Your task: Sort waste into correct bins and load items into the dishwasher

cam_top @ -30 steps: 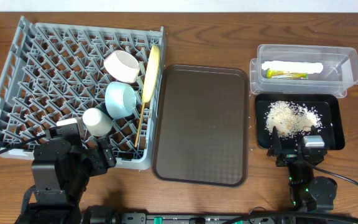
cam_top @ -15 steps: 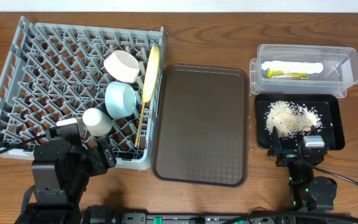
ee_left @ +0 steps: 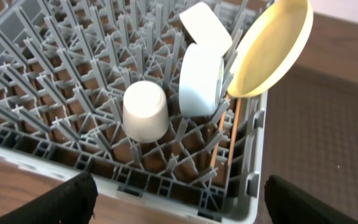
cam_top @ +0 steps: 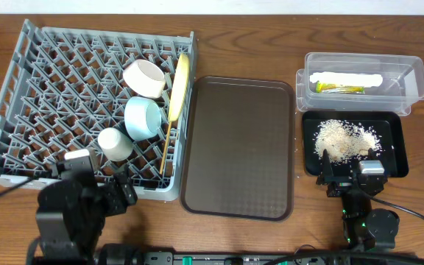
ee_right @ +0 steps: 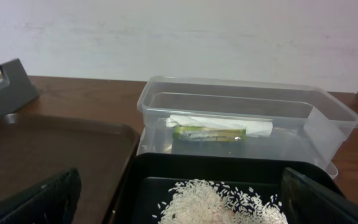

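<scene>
The grey dish rack (cam_top: 20, 140) holds the white bowl (cam_top: 145, 78), the light blue bowl (cam_top: 143, 117), the small white cup (cam_top: 114, 143), the yellow plate (cam_top: 179, 86) on edge and the chopsticks (cam_top: 167, 141). They also show in the left wrist view: cup (ee_left: 145, 111), blue bowl (ee_left: 201, 80), plate (ee_left: 272, 46), chopsticks (ee_left: 224, 140). The clear tub (cam_top: 411, 81) holds the napkin (cam_top: 344, 78) and the wrapper (cam_top: 338, 89). The black tray (cam_top: 394, 143) holds rice scraps (cam_top: 344, 138). My left gripper (ee_left: 178, 200) is open at the rack's near edge. My right gripper (ee_right: 179, 202) is open at the black tray's near edge.
The brown serving tray (cam_top: 239, 147) lies between the rack and the bins. Bare wooden table runs along the back edge. In the right wrist view the tub (ee_right: 241, 124) stands behind the black tray (ee_right: 142, 180), with a pale wall beyond.
My left arm has drawn back slightly toward the near table edge. The right arm and all objects are unmoved.
</scene>
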`<state>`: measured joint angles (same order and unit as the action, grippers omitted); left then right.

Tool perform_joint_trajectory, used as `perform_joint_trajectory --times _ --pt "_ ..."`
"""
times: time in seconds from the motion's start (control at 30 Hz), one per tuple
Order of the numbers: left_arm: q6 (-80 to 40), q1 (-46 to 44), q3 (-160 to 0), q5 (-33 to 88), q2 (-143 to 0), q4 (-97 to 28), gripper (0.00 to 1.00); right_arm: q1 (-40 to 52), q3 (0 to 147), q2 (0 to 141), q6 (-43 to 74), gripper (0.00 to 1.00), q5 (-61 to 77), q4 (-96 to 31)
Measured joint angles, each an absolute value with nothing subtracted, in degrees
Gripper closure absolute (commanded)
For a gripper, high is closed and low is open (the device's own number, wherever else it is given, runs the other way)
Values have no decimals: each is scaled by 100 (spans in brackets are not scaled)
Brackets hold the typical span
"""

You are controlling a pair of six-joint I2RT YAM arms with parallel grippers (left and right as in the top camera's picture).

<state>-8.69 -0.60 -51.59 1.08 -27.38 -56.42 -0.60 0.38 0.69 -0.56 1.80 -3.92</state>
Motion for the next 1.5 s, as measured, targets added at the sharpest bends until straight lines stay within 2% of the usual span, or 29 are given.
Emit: perform_joint_trajectory --times 0.23,0.53,0.9,1.1,1.5 --pt "-854 -60 -3597 110 -1629 -4407 11 -62 38 69 -56 1 183 -392" --pt "-851 -60 -1522 113 -399 -2034 11 -62 38 69 -56 1 193 -390" --pt "-416 -60 -156 305 -58 510 11 -62 38 69 -56 1 193 -390" --pt "1 -60 -51 307 -56 242 11 -60 38 69 -56 1 193 -388" --pt "-145 -60 -69 301 -58 -115 11 -62 38 69 -56 1 193 -390"
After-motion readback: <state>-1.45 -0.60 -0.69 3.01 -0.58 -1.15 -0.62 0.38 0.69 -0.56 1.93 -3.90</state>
